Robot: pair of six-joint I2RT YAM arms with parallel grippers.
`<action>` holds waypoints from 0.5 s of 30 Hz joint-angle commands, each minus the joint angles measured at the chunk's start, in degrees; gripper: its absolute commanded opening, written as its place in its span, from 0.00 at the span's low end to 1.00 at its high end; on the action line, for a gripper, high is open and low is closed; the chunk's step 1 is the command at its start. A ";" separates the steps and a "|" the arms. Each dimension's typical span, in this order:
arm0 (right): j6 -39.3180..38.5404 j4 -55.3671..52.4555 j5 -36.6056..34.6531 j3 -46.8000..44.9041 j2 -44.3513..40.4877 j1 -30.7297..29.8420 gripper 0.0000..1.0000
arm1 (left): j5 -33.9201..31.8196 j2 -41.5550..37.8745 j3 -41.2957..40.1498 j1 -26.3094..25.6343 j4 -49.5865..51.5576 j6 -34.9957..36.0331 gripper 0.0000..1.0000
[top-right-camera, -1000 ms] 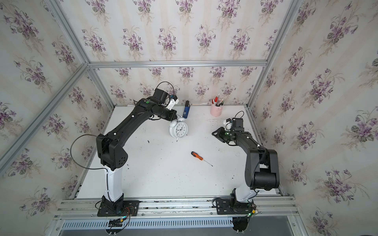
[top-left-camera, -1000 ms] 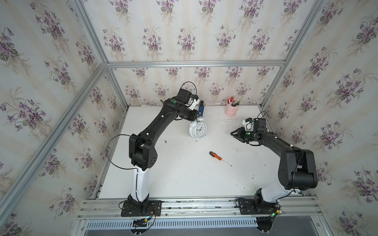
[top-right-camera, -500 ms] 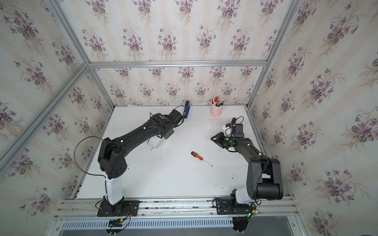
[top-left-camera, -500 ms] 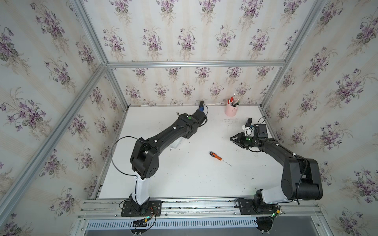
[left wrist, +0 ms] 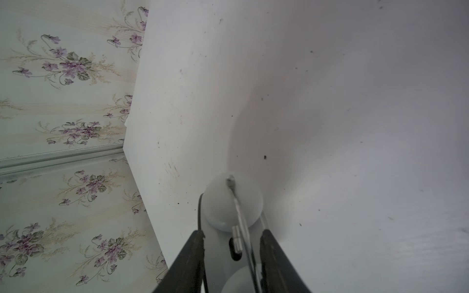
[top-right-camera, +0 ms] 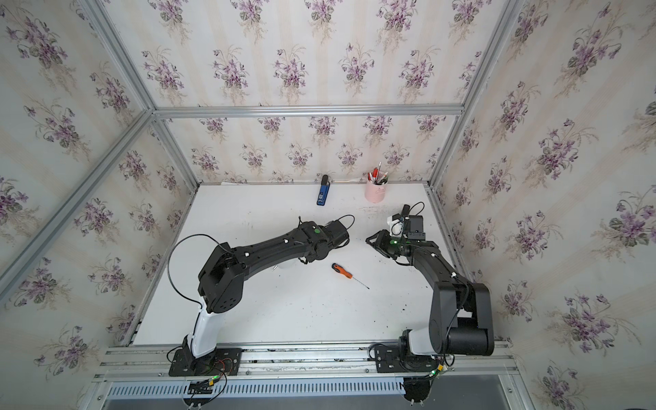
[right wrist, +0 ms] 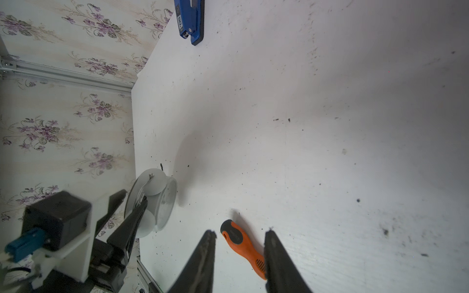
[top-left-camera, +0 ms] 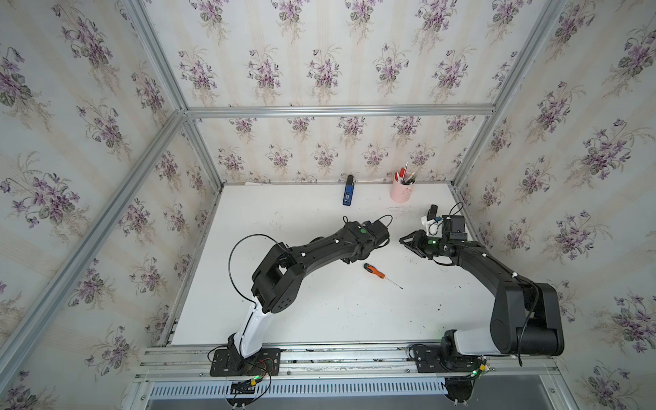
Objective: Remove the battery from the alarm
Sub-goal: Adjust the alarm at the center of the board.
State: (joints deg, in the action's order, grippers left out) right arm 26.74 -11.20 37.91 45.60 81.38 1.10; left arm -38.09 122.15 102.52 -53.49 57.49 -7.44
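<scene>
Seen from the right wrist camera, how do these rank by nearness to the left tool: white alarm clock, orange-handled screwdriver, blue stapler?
1. White alarm clock, right at the left tool's tips.
2. Orange-handled screwdriver, lying mid-table.
3. Blue stapler, near the back wall.

Open tabletop around mid-table screwdriver

The wallpaper is cream with pale stripes and purple flower sprays on green leaves. The table is white with dark specks. At centre frame the screwdriver has an orange-and-black handle. Higher up, the stapler is blue and black and the cup is pink. The left arm and right arm are black with white bases. The alarm clock is white with a silver handle.
</scene>
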 commanded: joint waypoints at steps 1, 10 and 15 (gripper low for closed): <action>-1.55 -1.91 -0.89 0.51 -0.39 0.04 0.37 | 3.31 0.51 -0.23 -0.13 1.43 -5.52 0.46; -1.98 -2.69 -1.43 1.15 -0.48 0.10 0.38 | 9.20 0.27 -1.59 -0.64 -0.94 -7.00 0.51; -2.65 -4.30 -1.57 1.74 -1.16 0.15 0.38 | 11.51 -1.39 -1.10 0.01 -0.06 -9.09 0.54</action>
State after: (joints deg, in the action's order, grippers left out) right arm 25.23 -14.06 36.69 46.65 80.82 1.15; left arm -29.12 122.37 100.82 -53.93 57.14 -14.31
